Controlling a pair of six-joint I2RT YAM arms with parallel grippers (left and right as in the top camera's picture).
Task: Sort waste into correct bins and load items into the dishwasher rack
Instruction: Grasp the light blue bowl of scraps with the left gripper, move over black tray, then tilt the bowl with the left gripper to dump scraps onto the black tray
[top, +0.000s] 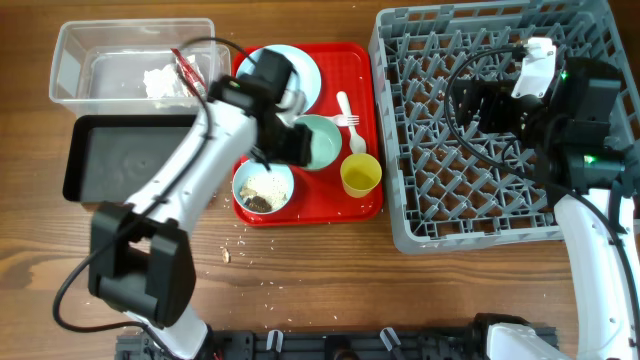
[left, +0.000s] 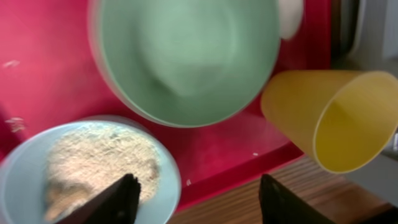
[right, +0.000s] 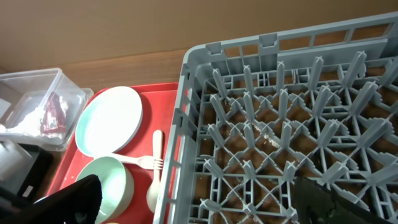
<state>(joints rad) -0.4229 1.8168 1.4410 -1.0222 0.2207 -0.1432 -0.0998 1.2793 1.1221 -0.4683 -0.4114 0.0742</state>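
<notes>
My left gripper is open and empty, low over the red tray, between two light blue bowls. One bowl holds rice-like crumbs and brown bits. The other is empty. A yellow cup stands to the right. The pale blue plate, white fork and spoon lie on the tray. My right gripper is open and empty above the grey dishwasher rack.
The clear tub holds a white napkin and the red-and-white wrapper. The black tray lies below it. Loose crumbs are scattered on the wooden table in front of the red tray.
</notes>
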